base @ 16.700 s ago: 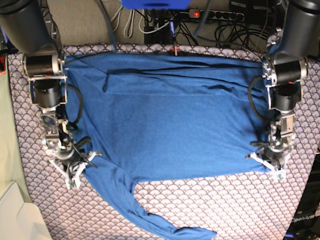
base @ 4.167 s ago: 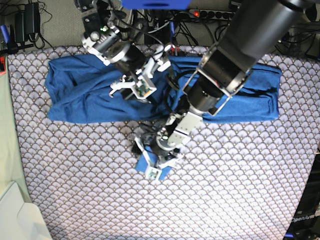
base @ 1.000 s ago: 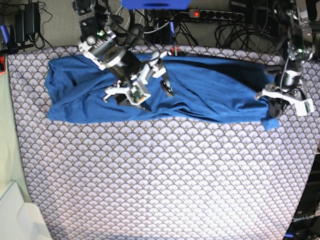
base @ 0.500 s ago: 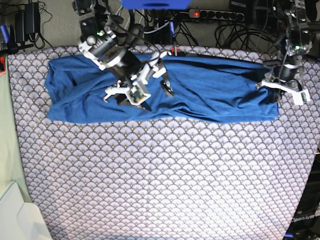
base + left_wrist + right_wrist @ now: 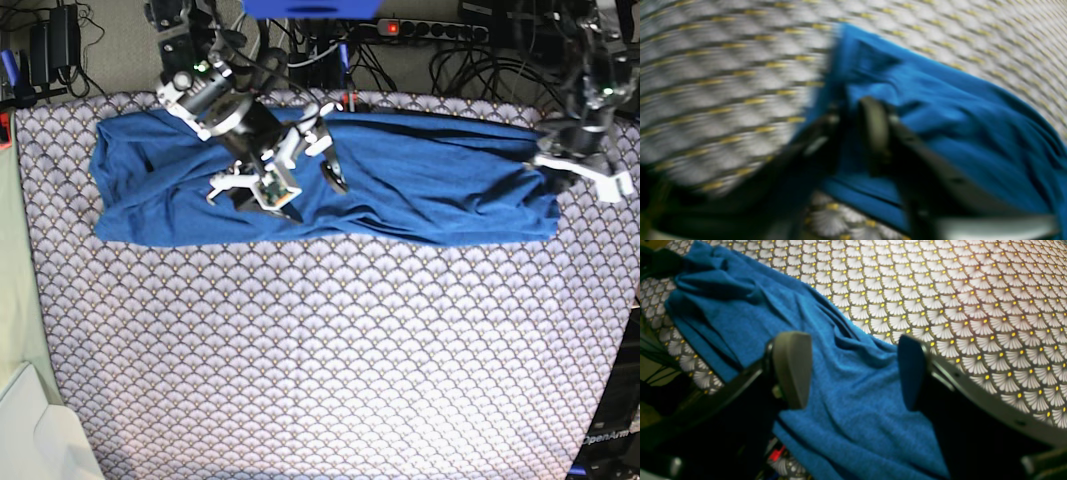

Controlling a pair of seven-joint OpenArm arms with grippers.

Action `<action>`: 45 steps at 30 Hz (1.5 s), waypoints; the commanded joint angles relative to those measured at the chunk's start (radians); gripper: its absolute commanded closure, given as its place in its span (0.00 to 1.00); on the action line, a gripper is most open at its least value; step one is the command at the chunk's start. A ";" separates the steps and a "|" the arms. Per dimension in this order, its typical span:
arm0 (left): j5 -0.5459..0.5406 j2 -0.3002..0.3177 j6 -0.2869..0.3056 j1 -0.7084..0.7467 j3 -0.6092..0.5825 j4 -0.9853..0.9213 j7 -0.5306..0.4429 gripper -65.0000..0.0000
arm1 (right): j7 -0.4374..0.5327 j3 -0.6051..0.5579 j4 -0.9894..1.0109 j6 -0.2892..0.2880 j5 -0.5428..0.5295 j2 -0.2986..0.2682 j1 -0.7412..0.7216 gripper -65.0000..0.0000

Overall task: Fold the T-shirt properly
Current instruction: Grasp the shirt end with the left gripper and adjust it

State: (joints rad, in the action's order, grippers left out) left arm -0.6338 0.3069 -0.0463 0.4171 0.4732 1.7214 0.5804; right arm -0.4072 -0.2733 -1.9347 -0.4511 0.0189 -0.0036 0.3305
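The right end effector is spread wide, its two pads hovering over the T-shirt with blue fabric visible in the gap and nothing pinched; in the base view this end effector sits above the left-centre of the garment. The left end effector has its fingers nearly pressed together at the shirt's end edge, but heavy blur in its wrist view leaves it impossible to tell whether cloth is held between them; in the base view it stands at the shirt's right end. The T-shirt lies as a long folded band across the far part of the tabletop, on the scallop-patterned cloth; half a second ago the left end effector was slightly further in over the shirt's right edge, now it sits more outward, while the right one has not shifted; only the base view shows the whole band, and only the right wrist view shows the creases up close
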 commanded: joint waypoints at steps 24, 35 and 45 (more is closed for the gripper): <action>-0.002 -0.036 0.079 -0.056 0.092 0.009 0.048 0.35 | 0.029 -0.010 -0.016 -0.007 -0.018 -0.002 -0.001 0.36; 0.018 0.019 0.081 -0.113 0.000 -0.125 0.046 0.35 | 0.027 -0.010 -0.016 -0.007 -0.018 -0.002 -0.003 0.36; 0.019 0.058 0.081 -0.157 -0.041 -0.137 0.048 0.35 | 0.027 -0.004 -0.016 -0.007 -0.017 -0.003 -0.003 0.36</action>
State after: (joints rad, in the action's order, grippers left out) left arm -0.6109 0.3443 0.0330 0.2684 0.4255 1.5703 0.6518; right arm -0.4072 -0.2775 -1.9347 -0.4515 0.0189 -0.0086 0.3305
